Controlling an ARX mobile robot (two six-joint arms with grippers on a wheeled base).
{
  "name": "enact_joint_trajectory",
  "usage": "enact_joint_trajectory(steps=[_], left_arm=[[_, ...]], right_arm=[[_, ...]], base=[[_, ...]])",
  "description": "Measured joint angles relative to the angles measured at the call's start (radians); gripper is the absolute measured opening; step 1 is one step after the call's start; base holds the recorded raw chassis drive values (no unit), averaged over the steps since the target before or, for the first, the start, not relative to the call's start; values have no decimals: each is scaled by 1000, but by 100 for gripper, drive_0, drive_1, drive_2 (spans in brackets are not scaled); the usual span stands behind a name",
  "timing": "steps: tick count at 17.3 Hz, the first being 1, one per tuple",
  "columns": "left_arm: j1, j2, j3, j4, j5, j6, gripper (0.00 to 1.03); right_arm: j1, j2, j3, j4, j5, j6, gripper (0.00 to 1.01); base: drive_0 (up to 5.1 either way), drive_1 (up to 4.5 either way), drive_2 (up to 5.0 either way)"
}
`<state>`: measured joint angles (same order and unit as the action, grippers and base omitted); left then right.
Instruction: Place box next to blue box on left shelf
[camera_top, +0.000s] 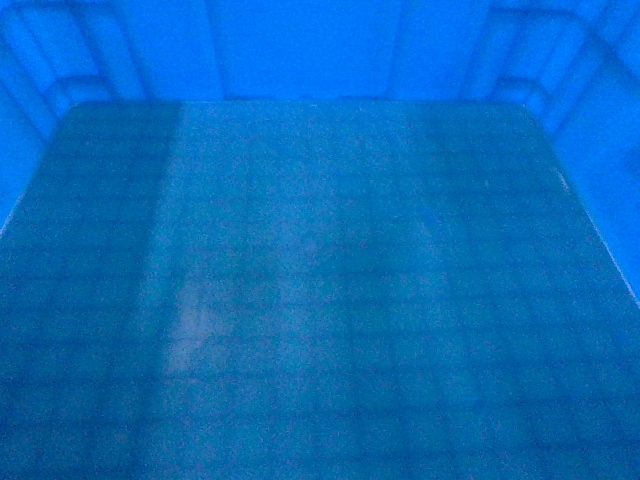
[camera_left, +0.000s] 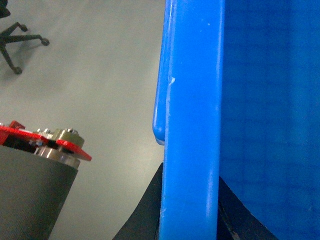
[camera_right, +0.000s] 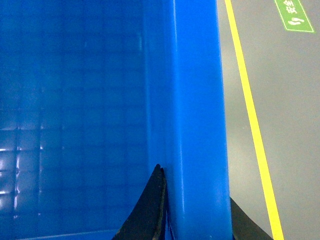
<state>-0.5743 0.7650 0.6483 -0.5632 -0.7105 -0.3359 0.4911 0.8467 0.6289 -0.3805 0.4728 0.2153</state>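
Observation:
The box (camera_top: 320, 300), a bright-blue crate, fills the whole head view; I look down onto its square-grid floor and ribbed walls. In the left wrist view my left gripper (camera_left: 191, 175) is shut on the box's thick left rim (camera_left: 192, 110), one black finger on each side of the wall. In the right wrist view my right gripper (camera_right: 195, 182) is shut on the box's right rim (camera_right: 197, 100) the same way. The crate hangs above a grey floor. The left shelf and the other blue box are out of view.
An office chair's black wheeled base (camera_left: 20, 37) stands on the grey floor to the left. A red plate (camera_left: 45, 140) on a grey cylinder (camera_left: 30, 195) sits close below my left wrist. A yellow floor line (camera_right: 252, 125) and a green floor sign (camera_right: 295, 15) lie to the right.

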Motion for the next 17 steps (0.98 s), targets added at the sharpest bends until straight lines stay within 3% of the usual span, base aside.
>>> enact_joint_trajectory(steps=[17], left_arm=[[0,-1,0,-1,0,1,13]], right_arm=[[0,2,0,0,0,1,13]], base=[[-3,404,-411]])
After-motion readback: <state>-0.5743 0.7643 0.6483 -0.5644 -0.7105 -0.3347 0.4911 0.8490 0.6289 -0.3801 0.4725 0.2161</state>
